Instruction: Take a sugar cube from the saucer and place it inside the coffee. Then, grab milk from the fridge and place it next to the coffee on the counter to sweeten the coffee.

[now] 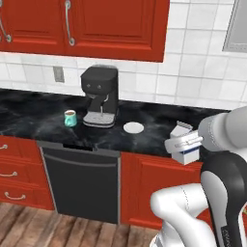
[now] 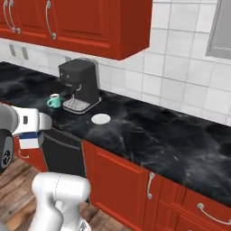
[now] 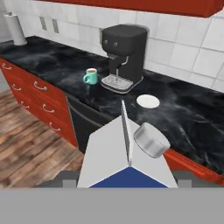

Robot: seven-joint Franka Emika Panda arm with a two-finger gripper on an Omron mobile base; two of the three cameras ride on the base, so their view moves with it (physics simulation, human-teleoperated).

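The milk (image 3: pixel 122 153), a white gable-top carton with a blue front and a grey cap, sits between my fingers; my gripper (image 3: pixel 124 180) is shut on it. It hangs in front of the counter (image 1: pixel 159 132), off its front edge, and is held at milk (image 1: pixel 185 147) and milk (image 2: pixel 30 140). The teal coffee (image 1: pixel 70 117) (image 2: pixel 54 101) (image 3: pixel 91 76) stands left of the coffee machine. The white saucer (image 1: pixel 133 128) (image 2: pixel 101 119) (image 3: pixel 148 101) lies bare to the machine's right. The sugar cube and the fridge are out of view.
A black coffee machine (image 1: pixel 100 94) (image 3: pixel 124 52) stands against the tiled wall between mug and saucer. Red upper cabinets (image 1: pixel 96 24) hang above. A dark dishwasher front (image 1: pixel 79 183) sits under the counter, with red drawers (image 3: pixel 35 94) to its left. A paper towel roll (image 3: pixel 15 28) stands far left.
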